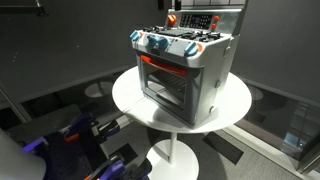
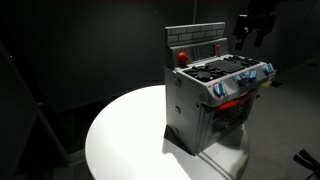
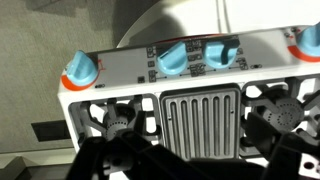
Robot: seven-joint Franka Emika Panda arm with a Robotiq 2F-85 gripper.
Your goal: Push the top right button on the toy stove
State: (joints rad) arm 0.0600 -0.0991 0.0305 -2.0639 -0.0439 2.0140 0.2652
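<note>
The toy stove (image 1: 185, 70) stands on a round white table (image 1: 235, 100); it is silver-grey, with a red-handled door, blue-and-white knobs and black burners. It also shows in an exterior view (image 2: 215, 95). Its upright back panel (image 2: 195, 38) carries a red button (image 2: 182, 57) at one end, also seen in an exterior view (image 1: 170, 18). My gripper (image 2: 252, 27) hangs in the air above the stove's top, apart from it, with its fingers spread and empty. In the wrist view the dark fingers (image 3: 185, 162) frame the stove's ribbed centre grill (image 3: 200, 120) and the knobs (image 3: 172, 60) from above.
The table (image 2: 130, 130) has bare surface beside the stove. The room is dark. Blue and dark equipment (image 1: 70, 135) is on the robot's stand beside the table.
</note>
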